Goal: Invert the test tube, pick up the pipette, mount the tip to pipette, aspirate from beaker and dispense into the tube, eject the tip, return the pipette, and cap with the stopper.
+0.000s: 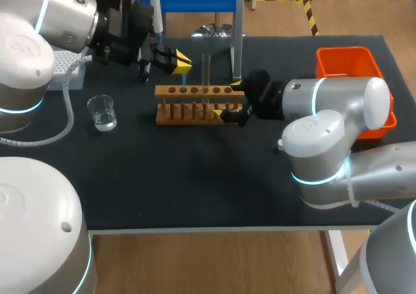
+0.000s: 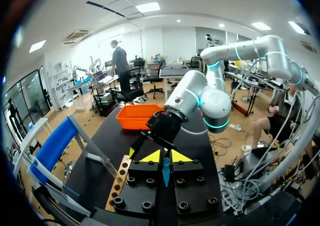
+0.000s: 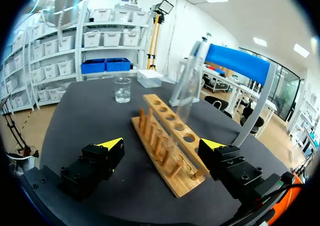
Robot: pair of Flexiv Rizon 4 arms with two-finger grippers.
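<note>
1. Left end effector is clamped on the loose pipette tip, just behind the wooden rack. The blue tip pokes out between its fingers.
2. Right end effector is spread wide, straddling the rack's end without gripping it.
3. Test tube stands upright in the rack.
4. Beaker sits on the surface, well off on the left arm's side.

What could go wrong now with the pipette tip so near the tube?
The pipette tip hangs beside the test tube, not over its mouth; released here, it might fall on the wooden rack. The right pincer stands open around the rack's end; any move could push the rack and tip the tube.
</note>
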